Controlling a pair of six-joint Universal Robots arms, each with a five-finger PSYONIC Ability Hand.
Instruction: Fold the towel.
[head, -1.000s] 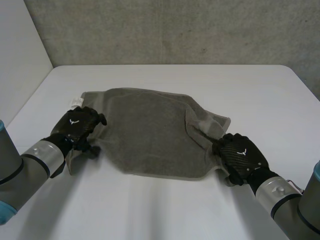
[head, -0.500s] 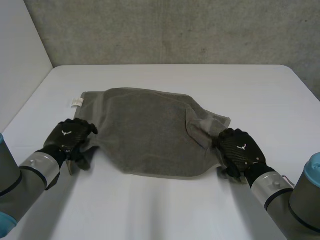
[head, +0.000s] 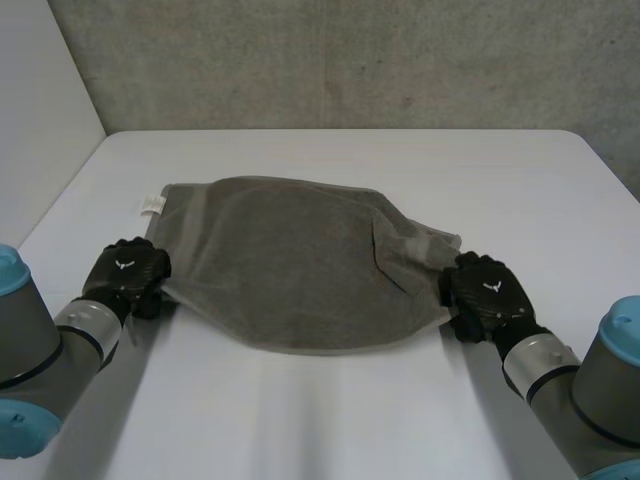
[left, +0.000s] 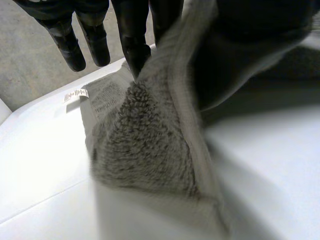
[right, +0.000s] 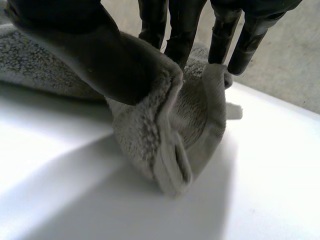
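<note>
A grey towel (head: 300, 265) lies spread across the middle of the white table (head: 330, 420), with a fold near its right side. My left hand (head: 125, 275) pinches the towel's near left corner. In the left wrist view the towel (left: 150, 145) is clamped between thumb and fingers (left: 132, 35). My right hand (head: 488, 295) grips the near right corner. In the right wrist view the thumb (right: 90, 45) presses bunched towel (right: 155, 135) against the fingers. The near edge lies in a loose curve between both hands.
A small white label (head: 152, 205) sticks out from the towel's far left corner, also seen past my left fingers (left: 75, 95). A grey wall (head: 350, 60) stands behind the table. Bare tabletop lies in front of the towel.
Both hands have closed on the towel's near corners and the left has drawn back and outward. The towel's left side has pulled away from its earlier bunching.
</note>
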